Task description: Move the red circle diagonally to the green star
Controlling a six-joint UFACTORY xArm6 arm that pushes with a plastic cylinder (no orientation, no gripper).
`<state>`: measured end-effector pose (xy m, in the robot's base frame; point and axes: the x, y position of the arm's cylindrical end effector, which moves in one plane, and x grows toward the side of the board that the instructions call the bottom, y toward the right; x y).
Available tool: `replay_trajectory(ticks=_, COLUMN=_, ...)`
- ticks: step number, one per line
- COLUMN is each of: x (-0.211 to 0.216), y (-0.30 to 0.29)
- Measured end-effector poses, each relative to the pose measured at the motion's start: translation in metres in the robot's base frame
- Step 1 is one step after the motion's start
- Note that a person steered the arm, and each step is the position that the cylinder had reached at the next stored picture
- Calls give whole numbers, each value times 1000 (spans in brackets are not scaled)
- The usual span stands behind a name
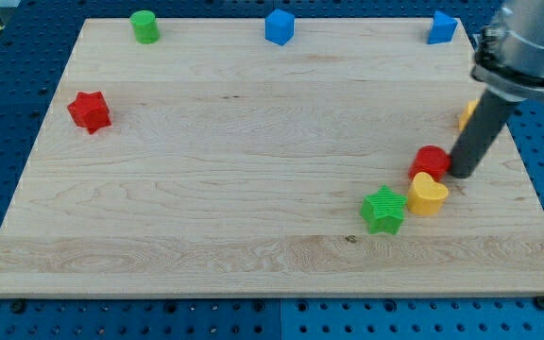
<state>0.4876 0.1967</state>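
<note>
The red circle point(431, 161) lies at the view's right, touching the yellow heart point(428, 194) just below it. The green star point(383, 209) sits below and left of the red circle, next to the yellow heart's left side. My tip point(462, 174) rests on the board right against the red circle's right side, slightly below its middle. The dark rod rises from there up and to the right.
A red star point(89, 110) lies at the left. A green cylinder point(144, 25), a blue cube point(280, 26) and a blue block point(442, 27) line the top edge. A yellow block point(466, 115) is partly hidden behind the rod at the right edge.
</note>
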Motion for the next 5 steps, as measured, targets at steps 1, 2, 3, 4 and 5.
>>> replay_trajectory(ticks=1, x=2, y=-40)
replay_trajectory(ticks=2, x=2, y=-82)
replay_trajectory(ticks=3, x=2, y=-121)
replay_trajectory(ticks=4, x=2, y=-134)
replay_trajectory(ticks=5, x=-13, y=-104)
